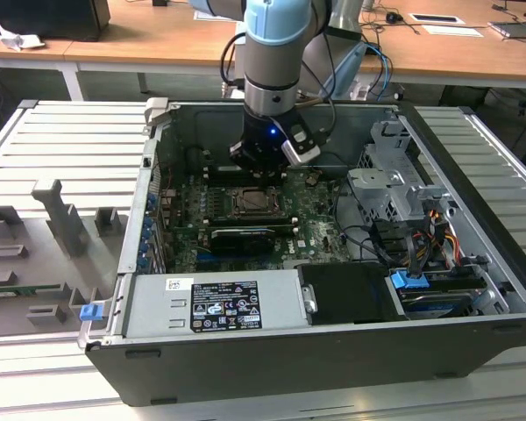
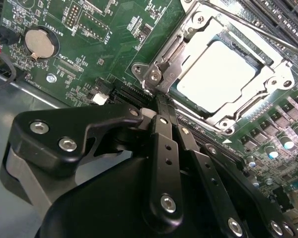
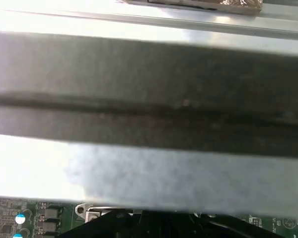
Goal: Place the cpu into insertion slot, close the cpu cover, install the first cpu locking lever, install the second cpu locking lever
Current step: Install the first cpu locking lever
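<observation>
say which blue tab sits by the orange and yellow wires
The blue tab inside the case at the exterior view's right, below the wires; the other tab is far left.

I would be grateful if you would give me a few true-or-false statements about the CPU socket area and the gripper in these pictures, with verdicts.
1. The cpu lies in the insertion slot. True.
2. The cpu cover stands raised upright off the chip. False: in the second wrist view it lies flat, framing the chip.
3. The gripper holds the cpu. False: the chip sits in the socket, apart from the gripper, whose tips are at the cover's edge.
4. A round coin battery sits on the green motherboard. True.
5. In the exterior view the arm reaches into an open computer case. True.
</observation>
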Action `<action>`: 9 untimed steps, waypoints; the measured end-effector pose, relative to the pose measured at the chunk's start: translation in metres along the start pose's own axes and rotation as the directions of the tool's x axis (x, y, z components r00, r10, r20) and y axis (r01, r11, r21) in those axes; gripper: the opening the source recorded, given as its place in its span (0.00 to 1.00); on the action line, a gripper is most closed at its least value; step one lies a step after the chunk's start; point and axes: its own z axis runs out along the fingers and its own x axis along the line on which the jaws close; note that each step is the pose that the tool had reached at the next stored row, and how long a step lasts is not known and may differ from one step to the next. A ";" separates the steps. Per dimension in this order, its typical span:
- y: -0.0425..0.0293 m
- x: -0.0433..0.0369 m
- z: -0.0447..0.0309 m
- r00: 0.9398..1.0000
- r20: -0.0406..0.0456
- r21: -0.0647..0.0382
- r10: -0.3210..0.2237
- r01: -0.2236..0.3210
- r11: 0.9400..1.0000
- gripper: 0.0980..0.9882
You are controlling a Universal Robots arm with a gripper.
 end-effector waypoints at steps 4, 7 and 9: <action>0.0010 -0.0003 -0.0097 1.000 0.000 0.001 0.000 0.000 1.000 0.01; 0.0009 -0.0004 -0.0113 1.000 0.000 0.001 0.000 0.000 1.000 0.01; -0.0004 -0.0003 -0.0115 1.000 0.000 0.001 0.000 0.000 1.000 0.01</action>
